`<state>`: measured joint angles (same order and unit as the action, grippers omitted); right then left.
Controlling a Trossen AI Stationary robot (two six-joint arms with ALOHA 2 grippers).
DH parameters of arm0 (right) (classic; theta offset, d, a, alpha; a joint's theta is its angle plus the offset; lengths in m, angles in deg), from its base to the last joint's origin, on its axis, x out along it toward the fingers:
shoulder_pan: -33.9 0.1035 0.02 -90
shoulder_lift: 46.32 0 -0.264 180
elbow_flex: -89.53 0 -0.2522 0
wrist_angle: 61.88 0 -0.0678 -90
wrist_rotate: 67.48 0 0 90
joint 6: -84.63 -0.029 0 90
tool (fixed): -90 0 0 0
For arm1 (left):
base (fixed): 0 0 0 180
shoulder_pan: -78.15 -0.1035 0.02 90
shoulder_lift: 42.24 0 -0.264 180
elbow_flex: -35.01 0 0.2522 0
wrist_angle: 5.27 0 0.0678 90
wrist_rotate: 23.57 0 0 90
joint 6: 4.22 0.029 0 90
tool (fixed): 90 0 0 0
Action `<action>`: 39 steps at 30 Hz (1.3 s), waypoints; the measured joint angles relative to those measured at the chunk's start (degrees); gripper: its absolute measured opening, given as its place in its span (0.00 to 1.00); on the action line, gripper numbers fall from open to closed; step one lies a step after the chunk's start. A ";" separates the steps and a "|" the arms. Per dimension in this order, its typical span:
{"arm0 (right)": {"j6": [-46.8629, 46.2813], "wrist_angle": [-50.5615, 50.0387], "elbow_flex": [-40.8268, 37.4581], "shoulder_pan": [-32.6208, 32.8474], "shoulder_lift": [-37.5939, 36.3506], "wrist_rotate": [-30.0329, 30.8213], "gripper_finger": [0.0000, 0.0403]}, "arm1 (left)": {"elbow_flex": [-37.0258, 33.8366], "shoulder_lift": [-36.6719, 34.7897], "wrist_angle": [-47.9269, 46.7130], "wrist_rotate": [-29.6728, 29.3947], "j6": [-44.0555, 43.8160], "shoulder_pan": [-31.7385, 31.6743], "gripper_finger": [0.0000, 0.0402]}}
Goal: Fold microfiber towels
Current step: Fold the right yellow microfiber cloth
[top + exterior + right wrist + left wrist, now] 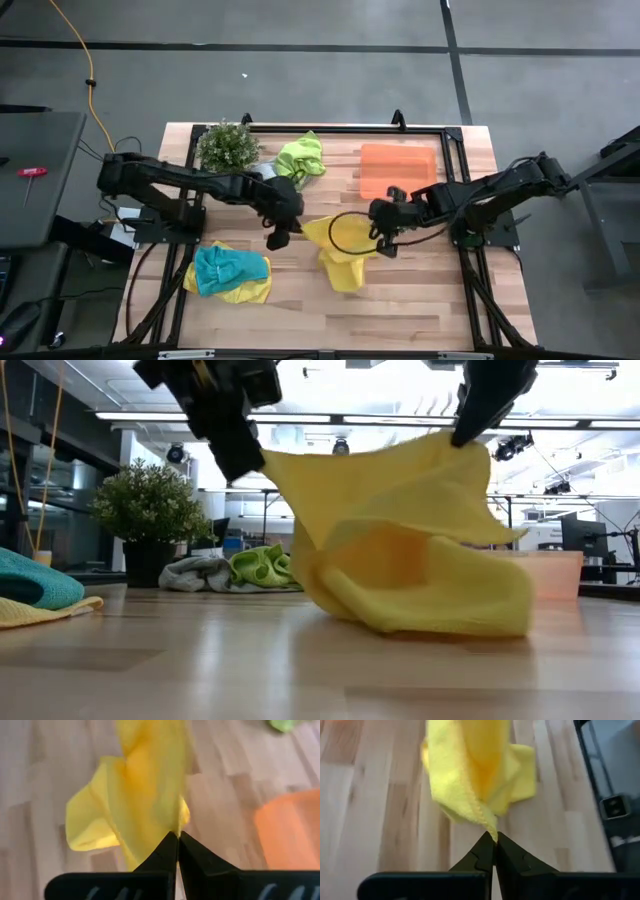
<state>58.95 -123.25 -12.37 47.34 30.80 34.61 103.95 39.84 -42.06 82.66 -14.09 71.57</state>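
I have the yellow towel (340,250) strung between 2 closed grippers, left (277,238) and right (384,246), each pinching 1 corner; its bulk sags below onto the table

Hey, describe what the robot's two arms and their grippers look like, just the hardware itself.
Both arms are dark, near-black, jointed segments with black cables looping alongside. The left gripper and right gripper each end in two matte black fingers tapering to a point, mounted on a black crossbar. Pale slanted markings can be made out on the right gripper's crossbar.
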 joint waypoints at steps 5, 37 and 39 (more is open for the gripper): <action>-3.76 -0.20 0.00 -3.00 0.02 -1.86 0.03 | -0.02 -1.72 -2.38 0.08 -8.05 1.22 0.00; -42.31 55.79 -32.81 -3.81 11.64 0.92 0.47 | -0.04 -1.09 -3.81 -1.91 -12.52 2.76 0.00; -43.24 55.73 -32.30 -4.18 13.37 -0.50 0.47 | -0.04 -1.09 -3.88 -1.91 -12.56 2.76 0.00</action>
<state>15.72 -67.53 -44.68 43.16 44.18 34.11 103.90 38.75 -45.94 80.76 -26.65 74.34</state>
